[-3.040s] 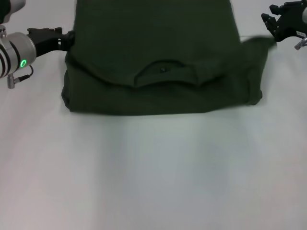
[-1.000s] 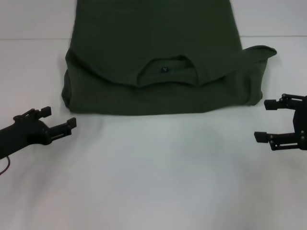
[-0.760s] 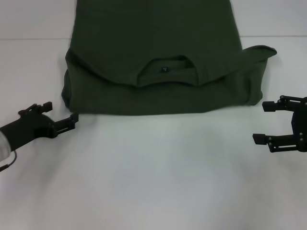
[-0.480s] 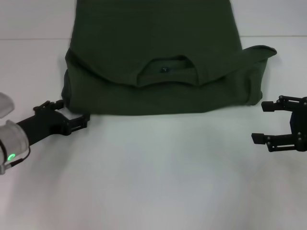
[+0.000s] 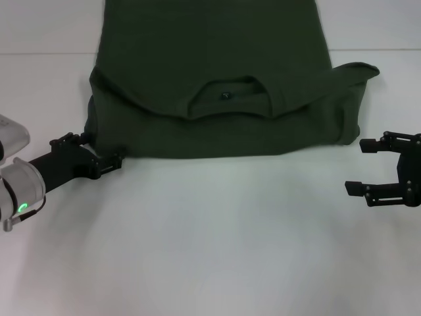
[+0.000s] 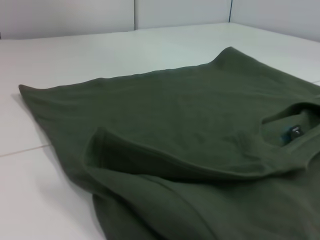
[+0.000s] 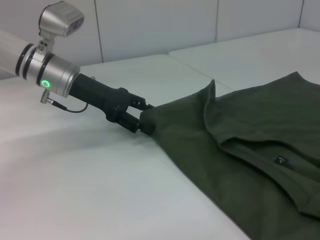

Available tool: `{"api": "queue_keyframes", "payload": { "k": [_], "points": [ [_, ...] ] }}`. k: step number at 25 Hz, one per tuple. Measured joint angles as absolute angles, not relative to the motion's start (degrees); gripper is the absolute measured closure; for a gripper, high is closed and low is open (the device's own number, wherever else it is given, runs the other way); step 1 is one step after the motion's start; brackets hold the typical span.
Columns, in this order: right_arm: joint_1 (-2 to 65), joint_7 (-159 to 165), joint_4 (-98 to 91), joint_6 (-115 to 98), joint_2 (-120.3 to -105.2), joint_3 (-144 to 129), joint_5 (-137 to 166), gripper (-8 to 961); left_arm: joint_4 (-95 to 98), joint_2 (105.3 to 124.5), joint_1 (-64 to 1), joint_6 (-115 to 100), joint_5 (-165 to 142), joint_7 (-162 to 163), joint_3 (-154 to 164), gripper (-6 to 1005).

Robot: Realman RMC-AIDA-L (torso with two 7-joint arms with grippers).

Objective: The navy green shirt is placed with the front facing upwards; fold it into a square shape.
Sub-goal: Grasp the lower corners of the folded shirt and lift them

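With the shirt (image 5: pixel 217 85) lying on the table (image 5: pixel 217 243), sleeves tucked in, lengthwise folds remain. My left gripper (image 5: pixel 105 160) straddles its near-left corner, fingers apart; my right gripper (image 5: pixel 368 164) hangs open off its right edge.

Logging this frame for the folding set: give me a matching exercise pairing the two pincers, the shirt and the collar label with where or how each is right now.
Column one:
1. left pincer
2. right pincer
3. navy green shirt
4. collar label

Column two:
A. open, hanging off the cloth beside the shirt's corner
B. small dark patch inside the neck opening
C. at the shirt's near corner, fingers around the edge
D. lying on the white table, sleeves turned in

Pairs: 1-C, 2-A, 3-D, 4-B
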State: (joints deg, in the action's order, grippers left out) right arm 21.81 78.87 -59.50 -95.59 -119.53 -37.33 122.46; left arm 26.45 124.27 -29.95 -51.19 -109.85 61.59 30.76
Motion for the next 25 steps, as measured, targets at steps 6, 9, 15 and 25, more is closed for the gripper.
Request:
{"api": "queue_keyframes", "payload": {
  "k": [6,9,15,25],
  "points": [
    [21.88,78.78,-59.13,-95.07,-119.53,-37.16,122.41,81,26.14,124.06,-30.29,-51.45,-110.01,61.60,31.03,205],
    [21.88,78.78,-59.12,-95.05,-119.49,-37.15,122.38,85,25.78,124.01,-30.59,-51.24,-110.33,61.70,32.03,333],
    [21.77,78.76,-59.03,-94.72,-119.45,-37.00,122.24,92,25.68,124.04,-30.70,-51.48,-110.38,61.82,33.11,513],
    [22.03,86.16,-60.07,-91.20,-119.31,-34.36,122.42,104,25.57,124.19,-30.85,-51.60,-110.07,62.14,33.94,851]
  ]
}}
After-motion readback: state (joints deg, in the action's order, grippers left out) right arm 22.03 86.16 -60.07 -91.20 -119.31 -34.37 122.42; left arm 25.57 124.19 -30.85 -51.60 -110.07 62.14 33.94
